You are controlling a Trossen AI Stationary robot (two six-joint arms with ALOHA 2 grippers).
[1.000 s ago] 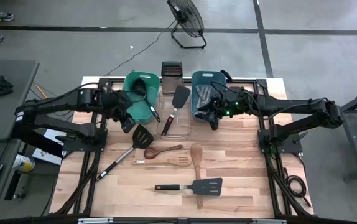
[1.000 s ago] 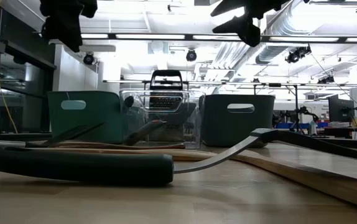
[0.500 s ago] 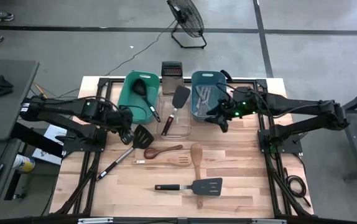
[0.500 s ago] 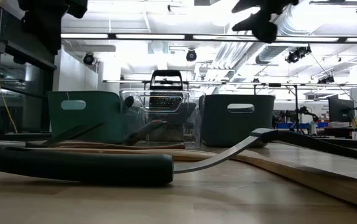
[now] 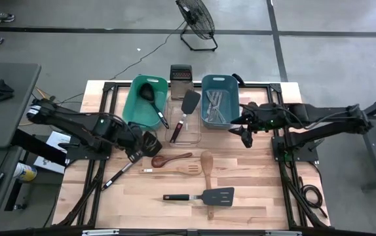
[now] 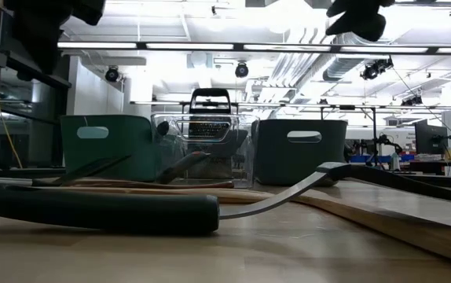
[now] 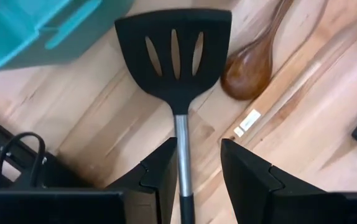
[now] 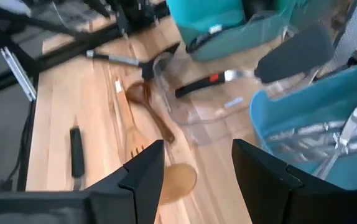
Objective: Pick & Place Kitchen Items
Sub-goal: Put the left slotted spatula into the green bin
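- My left gripper hangs over the slotted black turner lying on the worktop, jaws open astride its metal shaft.
- My right gripper hovers beside the blue tub, jaws open, empty.

The slotted black turner has its handle end cut off at the left wrist picture's edge; the metal utensils in the blue tub are too small to tell apart; the low view crops both grippers.
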